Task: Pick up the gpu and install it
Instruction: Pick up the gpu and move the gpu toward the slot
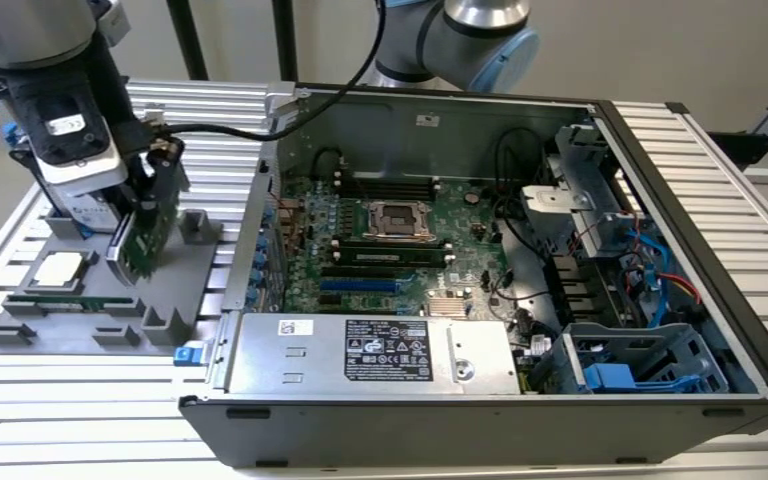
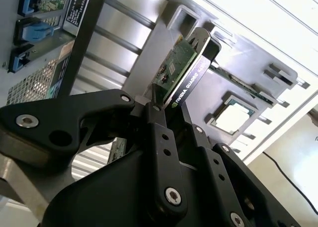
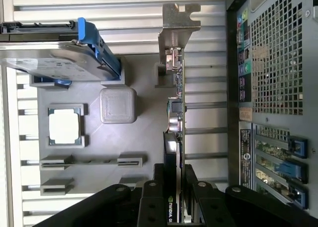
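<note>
The gpu [image 1: 141, 238] stands on edge, green board facing the exterior view's right, over the grey parts tray [image 1: 157, 335] to the left of the open computer case [image 1: 704, 230]. My gripper [image 1: 144, 200] is shut on the card's upper edge. In the second wrist view the black fingers [image 2: 155, 132] clamp the gpu [image 2: 181, 70] between them. In the first wrist view the gpu [image 3: 176, 113] is seen edge-on with its metal bracket [image 3: 176, 23] at the far end, and the gripper [image 3: 175, 172] grips it. I cannot tell whether the card touches the tray.
On the tray lie a processor [image 1: 61, 270], a memory stick [image 1: 71, 300] and a silver hard drive with blue rails [image 3: 59, 58]. Inside the case are the motherboard with a blue slot [image 1: 357, 285], the power supply [image 1: 371, 350] and drive cages [image 1: 638, 365].
</note>
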{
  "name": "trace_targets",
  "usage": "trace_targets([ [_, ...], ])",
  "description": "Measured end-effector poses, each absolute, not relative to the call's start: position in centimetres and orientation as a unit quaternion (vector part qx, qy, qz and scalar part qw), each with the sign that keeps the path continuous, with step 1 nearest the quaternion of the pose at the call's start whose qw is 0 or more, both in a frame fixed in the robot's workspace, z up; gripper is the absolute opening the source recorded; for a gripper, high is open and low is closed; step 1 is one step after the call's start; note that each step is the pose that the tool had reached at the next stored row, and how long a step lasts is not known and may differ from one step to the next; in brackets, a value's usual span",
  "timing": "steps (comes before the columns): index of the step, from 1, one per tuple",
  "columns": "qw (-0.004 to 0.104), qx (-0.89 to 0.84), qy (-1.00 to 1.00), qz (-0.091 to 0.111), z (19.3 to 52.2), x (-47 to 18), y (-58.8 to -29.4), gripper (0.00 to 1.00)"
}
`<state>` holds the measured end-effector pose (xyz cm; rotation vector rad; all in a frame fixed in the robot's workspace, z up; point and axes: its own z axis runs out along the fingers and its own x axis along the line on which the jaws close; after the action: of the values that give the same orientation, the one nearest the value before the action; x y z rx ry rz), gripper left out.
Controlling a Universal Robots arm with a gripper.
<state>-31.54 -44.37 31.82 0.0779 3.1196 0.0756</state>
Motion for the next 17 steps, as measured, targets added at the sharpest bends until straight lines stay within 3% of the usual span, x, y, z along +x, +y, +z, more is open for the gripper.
trace_targets([
  [17, 0.01, 0.025, 0.999, 0.024, 33.6, -31.5, -44.4, 0.0],
])
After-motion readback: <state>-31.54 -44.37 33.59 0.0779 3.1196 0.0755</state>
